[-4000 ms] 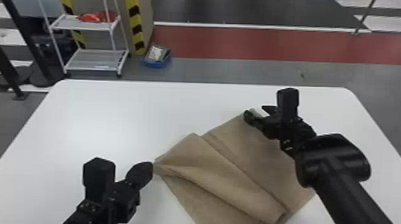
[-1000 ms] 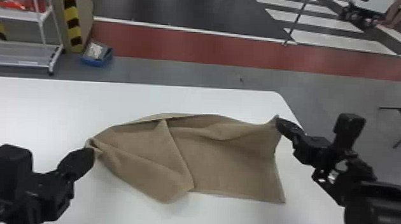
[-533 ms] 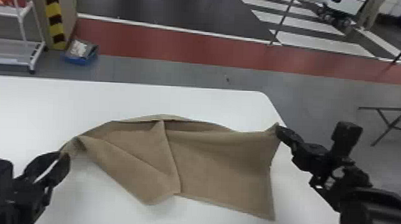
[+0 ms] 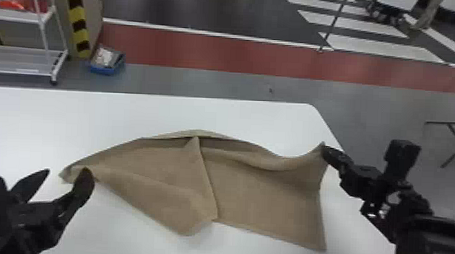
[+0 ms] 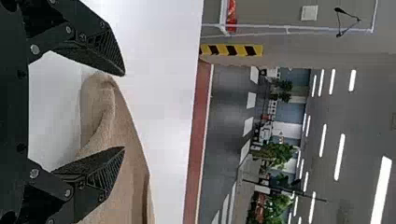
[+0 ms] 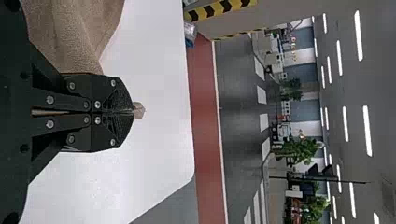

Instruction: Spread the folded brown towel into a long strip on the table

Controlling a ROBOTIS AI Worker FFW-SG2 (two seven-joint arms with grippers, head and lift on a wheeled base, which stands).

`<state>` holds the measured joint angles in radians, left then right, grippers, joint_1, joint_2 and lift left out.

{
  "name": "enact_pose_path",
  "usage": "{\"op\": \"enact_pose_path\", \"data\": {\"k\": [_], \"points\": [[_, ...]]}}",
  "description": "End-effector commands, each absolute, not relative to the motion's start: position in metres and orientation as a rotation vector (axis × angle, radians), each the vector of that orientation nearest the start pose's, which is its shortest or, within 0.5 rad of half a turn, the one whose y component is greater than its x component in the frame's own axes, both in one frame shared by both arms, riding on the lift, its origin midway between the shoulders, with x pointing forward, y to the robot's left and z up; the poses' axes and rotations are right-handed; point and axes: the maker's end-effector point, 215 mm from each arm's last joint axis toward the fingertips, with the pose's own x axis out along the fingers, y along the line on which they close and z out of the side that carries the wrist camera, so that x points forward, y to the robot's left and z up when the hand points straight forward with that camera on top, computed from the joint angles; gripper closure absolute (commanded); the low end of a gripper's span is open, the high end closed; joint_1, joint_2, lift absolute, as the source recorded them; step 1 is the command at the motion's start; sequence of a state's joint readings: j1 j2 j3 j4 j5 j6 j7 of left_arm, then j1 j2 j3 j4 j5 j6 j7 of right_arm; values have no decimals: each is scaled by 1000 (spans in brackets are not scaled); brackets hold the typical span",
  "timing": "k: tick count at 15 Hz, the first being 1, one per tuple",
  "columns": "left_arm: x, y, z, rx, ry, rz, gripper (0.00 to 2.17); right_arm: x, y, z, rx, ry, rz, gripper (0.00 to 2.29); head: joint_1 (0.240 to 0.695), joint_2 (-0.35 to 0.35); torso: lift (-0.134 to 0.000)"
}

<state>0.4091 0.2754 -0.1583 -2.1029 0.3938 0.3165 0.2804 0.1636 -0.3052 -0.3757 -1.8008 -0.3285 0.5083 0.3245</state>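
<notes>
Wider apart swing the fingers of the left gripper [image 4: 67, 171], cloth free of them, toward the table's [image 4: 238, 112] left — while the right gripper [image 4: 324, 150] pinches a corner near its right edge. Across it sprawls the towel [image 4: 264, 194], likely light, limp, easily rumpled — best gripped by corners, all layers together.

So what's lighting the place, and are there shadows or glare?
Both wrist views: rows of bright ceiling lights, likely the source; head view: pale, bright table, darker shading along the far fold of the towel; left wrist view: soft grey shading on the table beside the towel.
</notes>
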Motion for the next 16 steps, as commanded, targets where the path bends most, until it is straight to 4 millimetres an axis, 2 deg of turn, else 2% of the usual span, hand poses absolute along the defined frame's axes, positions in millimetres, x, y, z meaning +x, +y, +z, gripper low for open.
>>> {"op": "enact_pose_path", "data": {"k": [1,3,6,8,10,13,16], "points": [[477,186,-398,-139,345,-42,373,518,-424,-378,87,325,42,1477,695,-253,-123],[499,184,-405,-124,351,-31,373,517,-423,-379,85,326,48,1477,695,-257,-123],[520,199,-419,-77,363,0,377,513,-424,-379,87,327,53,1477,695,-252,-123],[522,213,-426,-56,376,21,380,513,-424,-377,85,321,56,1477,695,-239,-123],[510,218,-448,-32,436,22,397,513,-425,-378,83,321,54,1477,695,-228,-123],[502,241,-456,-35,451,60,400,517,-420,-376,77,311,63,1480,695,-220,-123],[500,258,-455,-38,448,85,400,519,-418,-376,74,313,67,1477,695,-193,-123]]}}
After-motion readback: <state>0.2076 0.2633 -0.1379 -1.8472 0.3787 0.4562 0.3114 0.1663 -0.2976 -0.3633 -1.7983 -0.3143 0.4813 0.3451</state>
